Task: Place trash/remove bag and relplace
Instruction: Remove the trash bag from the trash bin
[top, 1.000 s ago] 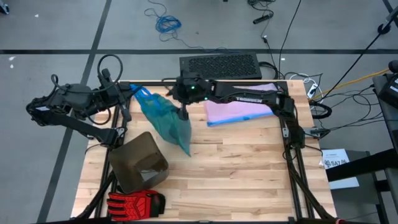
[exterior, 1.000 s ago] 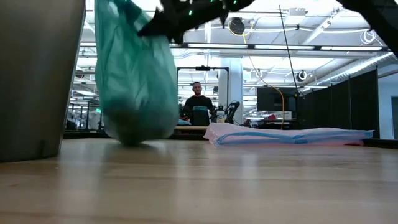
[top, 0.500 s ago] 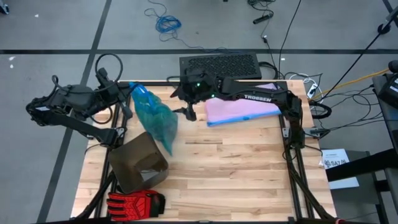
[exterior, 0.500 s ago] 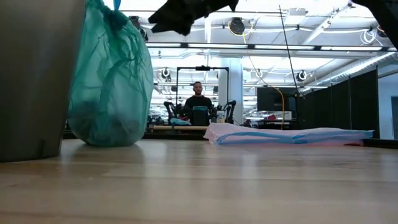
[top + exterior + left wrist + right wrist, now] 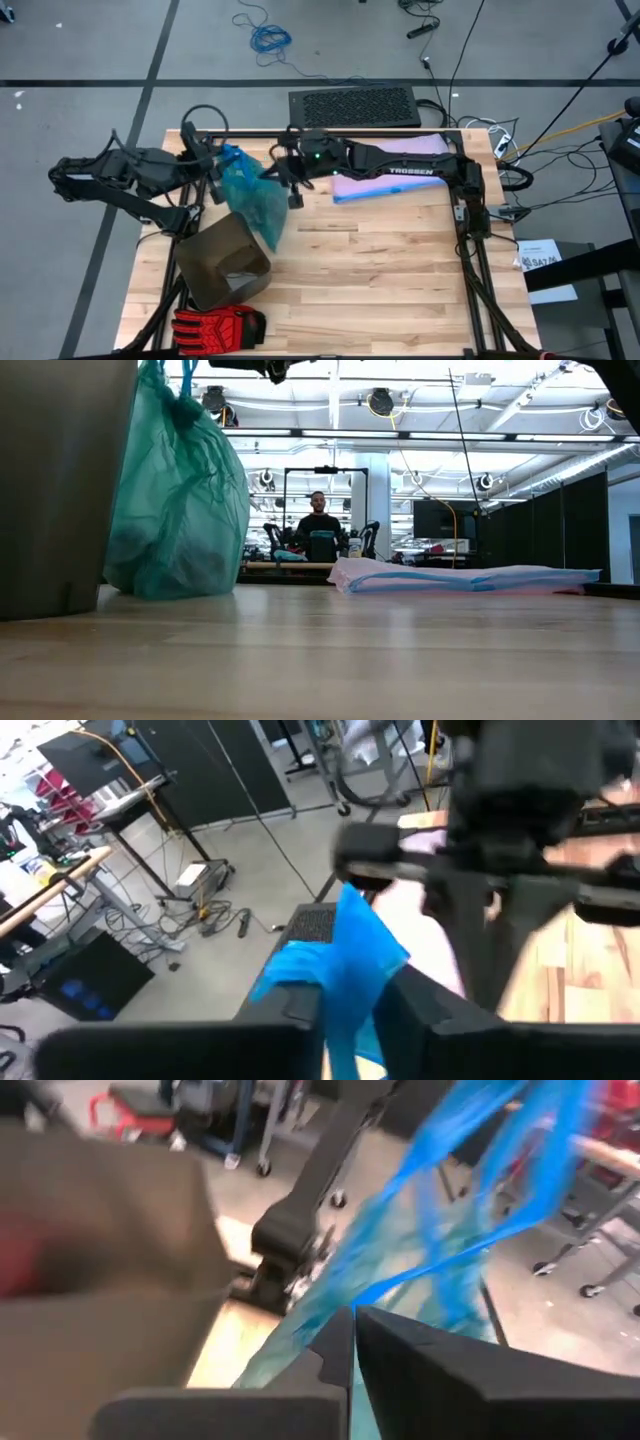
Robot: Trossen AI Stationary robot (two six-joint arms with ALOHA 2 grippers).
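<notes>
The teal-green bag point(image 5: 255, 200) stands on its bottom on the table, beside the open mouth of the olive bin point(image 5: 222, 262), which stands upright. In the low view the bag point(image 5: 180, 510) is bunched at the top, and its blue drawstring point(image 5: 185, 380) runs up out of the picture. My left gripper point(image 5: 218, 165) is at the bag's top, slightly open around the drawstring. My right gripper point(image 5: 291, 190) hovers just right of the bag's top, shut. No trash shows. My left gripper has the blue drawstring loop point(image 5: 345, 945) between its two fingers, coming nearly level from the table's left. The loop rises past the fingertips. The bag hangs from it with its bottom on the table. My right gripper point(image 5: 352, 1325) is shut with blue drawstring strands point(image 5: 430, 1250) right at its fingertips; I cannot tell whether it touches them.
A pale lilac bag point(image 5: 385, 172) lies flat at the far right of the table. A red-and-black glove point(image 5: 220, 325) lies at the near left corner. A black grille point(image 5: 352, 105) sits beyond the far edge. A person stands far off in the room point(image 5: 318, 520).
The bag hung slanting toward the table's middle. It has since swung back toward the bin and settled on its bottom. My left gripper has moved a little right and down. My right gripper has drawn away from the bag's side, risen, come back to its top and shut.
</notes>
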